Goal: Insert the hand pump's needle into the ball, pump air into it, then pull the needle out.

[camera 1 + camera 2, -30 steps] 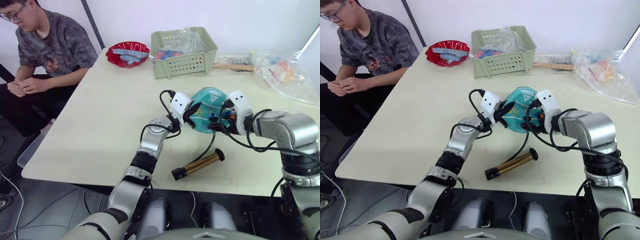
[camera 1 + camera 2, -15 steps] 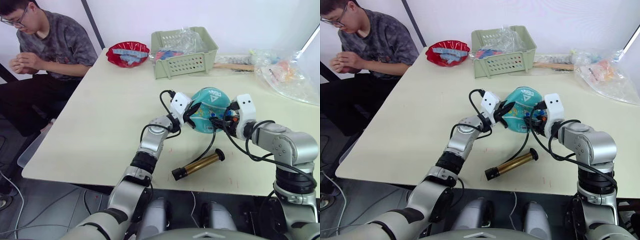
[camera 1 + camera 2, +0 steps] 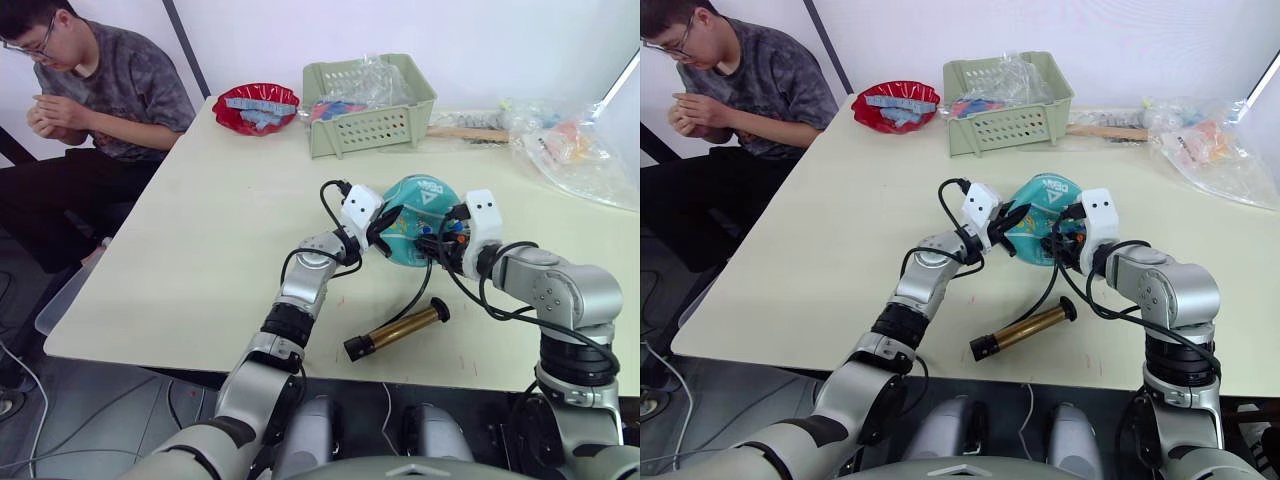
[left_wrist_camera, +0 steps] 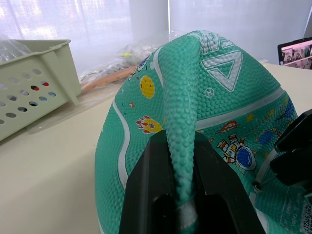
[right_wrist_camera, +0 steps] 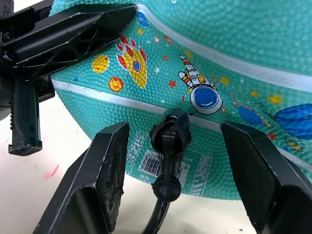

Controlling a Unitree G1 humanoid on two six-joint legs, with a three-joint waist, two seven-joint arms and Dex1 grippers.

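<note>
Left hand (image 4: 183, 204) pinching a fold of the ball (image 3: 420, 232), right hand (image 5: 170, 195) spread (needle (image 5: 170, 132) seemingly inserted)

The ball (image 3: 420, 220) sits behind the hand pump (image 3: 396, 331).

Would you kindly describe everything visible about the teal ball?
The ball is teal pebbled rubber with white seams and cartoon prints, partly deflated. It is held above the table. The left gripper is shut on a raised fold of its skin. The needle fitting sits against its side, between the right gripper's open fingers.
</note>
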